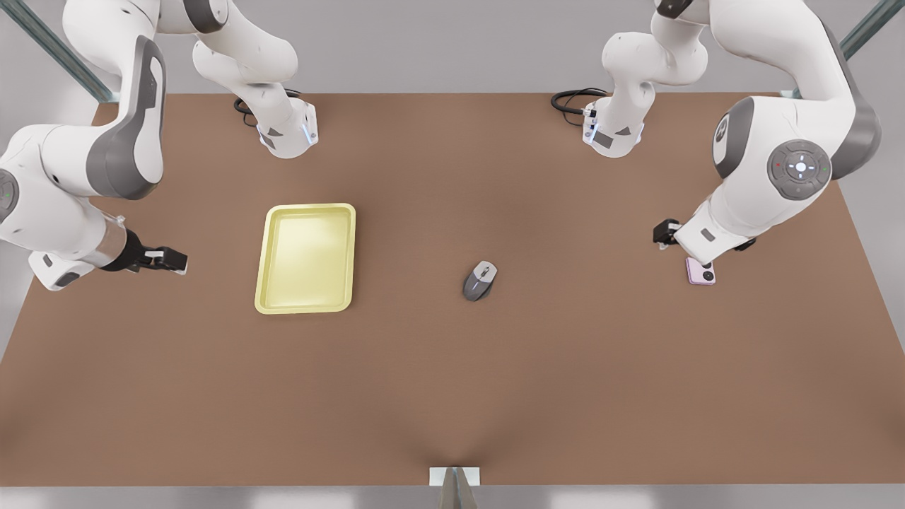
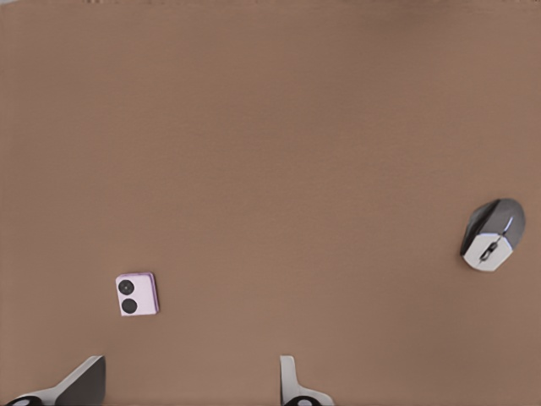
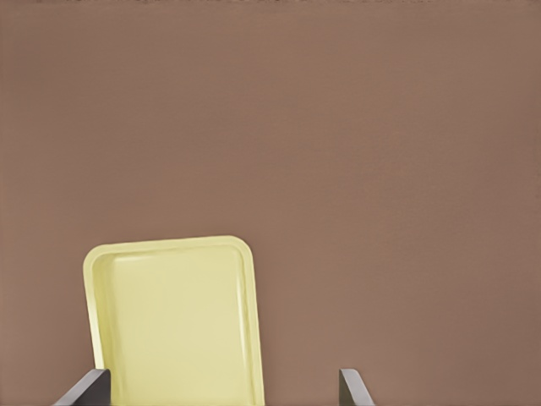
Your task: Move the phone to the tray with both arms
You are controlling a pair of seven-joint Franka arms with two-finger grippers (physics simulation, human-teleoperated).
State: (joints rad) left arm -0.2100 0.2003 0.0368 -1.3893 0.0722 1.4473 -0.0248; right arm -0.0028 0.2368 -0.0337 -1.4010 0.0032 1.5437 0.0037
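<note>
Left tool (image 1: 696,249) open above phone (image 1: 701,271), right tool (image 1: 170,260) open beside bare tray (image 1: 305,259)

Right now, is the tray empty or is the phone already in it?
Empty. The tray shows only its bare yellow floor, and the phone lies flat on the table near the left gripper.

A simulated robot lab bench, it seems: bare brown table (image 1: 452,389); two white arms bolted on; plain grey walls; metal frame struts (image 1: 56,49).
</note>
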